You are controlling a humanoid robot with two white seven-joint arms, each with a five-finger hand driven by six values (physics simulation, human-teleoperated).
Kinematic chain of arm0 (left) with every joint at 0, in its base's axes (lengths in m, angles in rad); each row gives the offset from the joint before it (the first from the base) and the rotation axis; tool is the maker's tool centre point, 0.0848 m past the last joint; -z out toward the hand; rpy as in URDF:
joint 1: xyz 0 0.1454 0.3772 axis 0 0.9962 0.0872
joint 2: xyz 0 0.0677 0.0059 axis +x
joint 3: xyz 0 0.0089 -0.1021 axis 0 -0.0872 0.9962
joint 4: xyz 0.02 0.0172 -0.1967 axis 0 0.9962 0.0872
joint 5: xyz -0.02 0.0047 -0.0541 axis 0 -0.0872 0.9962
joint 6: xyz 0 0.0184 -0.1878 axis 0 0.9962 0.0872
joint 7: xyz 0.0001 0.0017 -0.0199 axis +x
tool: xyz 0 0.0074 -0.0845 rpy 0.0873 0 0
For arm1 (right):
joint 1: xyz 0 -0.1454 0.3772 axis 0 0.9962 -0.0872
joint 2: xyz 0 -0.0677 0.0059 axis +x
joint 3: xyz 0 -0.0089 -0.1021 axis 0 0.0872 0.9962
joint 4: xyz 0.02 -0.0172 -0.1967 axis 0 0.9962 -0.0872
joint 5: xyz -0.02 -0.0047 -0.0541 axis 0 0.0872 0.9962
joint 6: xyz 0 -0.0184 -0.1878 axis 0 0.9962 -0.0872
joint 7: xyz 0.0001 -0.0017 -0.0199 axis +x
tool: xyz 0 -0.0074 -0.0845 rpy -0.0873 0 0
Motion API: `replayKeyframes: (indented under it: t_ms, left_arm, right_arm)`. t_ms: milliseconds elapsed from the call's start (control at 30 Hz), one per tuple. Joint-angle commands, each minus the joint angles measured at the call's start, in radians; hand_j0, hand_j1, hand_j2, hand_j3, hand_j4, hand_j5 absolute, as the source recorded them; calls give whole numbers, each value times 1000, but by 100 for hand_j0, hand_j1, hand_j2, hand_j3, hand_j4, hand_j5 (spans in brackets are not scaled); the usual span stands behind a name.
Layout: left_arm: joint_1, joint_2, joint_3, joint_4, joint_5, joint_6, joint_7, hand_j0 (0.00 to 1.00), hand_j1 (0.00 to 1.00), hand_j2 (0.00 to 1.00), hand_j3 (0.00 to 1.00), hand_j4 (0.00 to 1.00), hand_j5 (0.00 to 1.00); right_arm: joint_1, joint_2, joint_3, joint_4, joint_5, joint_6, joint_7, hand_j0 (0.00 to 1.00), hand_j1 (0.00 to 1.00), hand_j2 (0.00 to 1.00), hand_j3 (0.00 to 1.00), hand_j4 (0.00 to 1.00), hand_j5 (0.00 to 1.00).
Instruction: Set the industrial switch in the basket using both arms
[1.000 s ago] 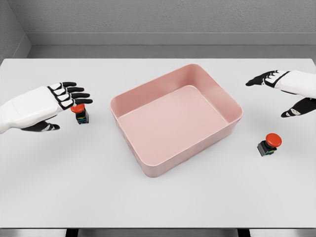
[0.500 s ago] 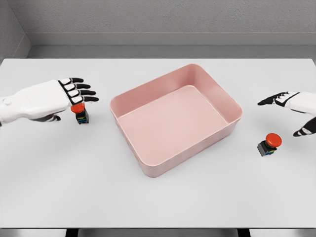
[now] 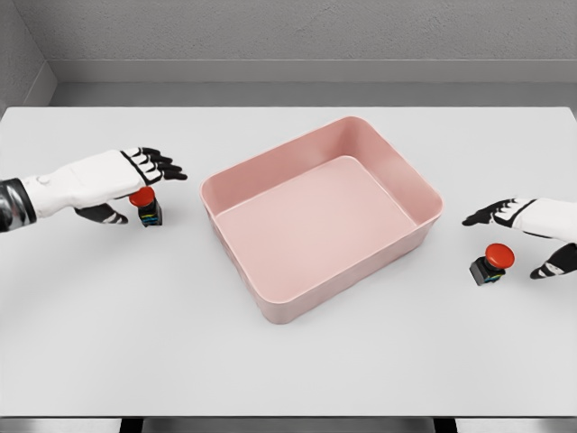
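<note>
Your left arm comes in from the left edge, forearm nearly level, with a dark metal cuff showing at the frame's border. Your left hand is palm-down, black fingers extended and slightly fanned toward the right, thumb tucked beneath; it grips nothing. Your right arm enters from the right edge, only the wrist and hand showing. Your right hand is spread, fingers reaching leftward, thumb held apart and lower, with nothing between them.

switch l: red cap, upright, left of basket | switch r: upright, right | basket: pink, centre
</note>
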Motion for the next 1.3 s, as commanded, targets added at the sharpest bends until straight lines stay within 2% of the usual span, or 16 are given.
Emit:
replayKeyframes:
  t_ms: [0,267,467,700,933,1100,1167,1267]
  left_arm:
    - [0,-10,-3,16,5,1,0,100,100,100,100,100,100]
    - [-18,-36,-3,68,-21,1,2,100,100,100,100,100,100]
    - [-18,-34,-3,71,-26,1,7,100,100,100,100,100,100]
    - [-20,-59,-3,102,-59,1,10,100,100,100,100,100,100]
    - [-14,-67,-4,108,-69,1,10,100,100,100,100,100,100]
    - [-12,-65,-4,108,-67,1,10,75,75,75,75,75,75]
    - [-12,-65,-4,108,-67,1,10,70,70,70,70,70,70]
    - [-11,-67,-13,108,-67,1,10,66,66,66,66,66,66]
  right_arm:
    - [0,3,-1,-8,-7,1,1,100,100,100,100,100,100]
    - [6,16,5,-17,-7,1,4,100,100,100,100,100,100]
    - [9,42,8,-11,-7,1,8,100,100,100,100,100,100]
    - [23,48,16,-2,-4,1,8,91,91,91,91,91,91]
    - [31,48,14,20,-4,1,5,88,88,88,88,88,88]
    - [31,48,14,21,-4,1,7,82,82,82,82,82,82]
    - [31,48,13,21,-4,1,7,81,81,81,81,81,81]
    - [31,48,13,32,-4,1,8,80,80,80,80,80,80]
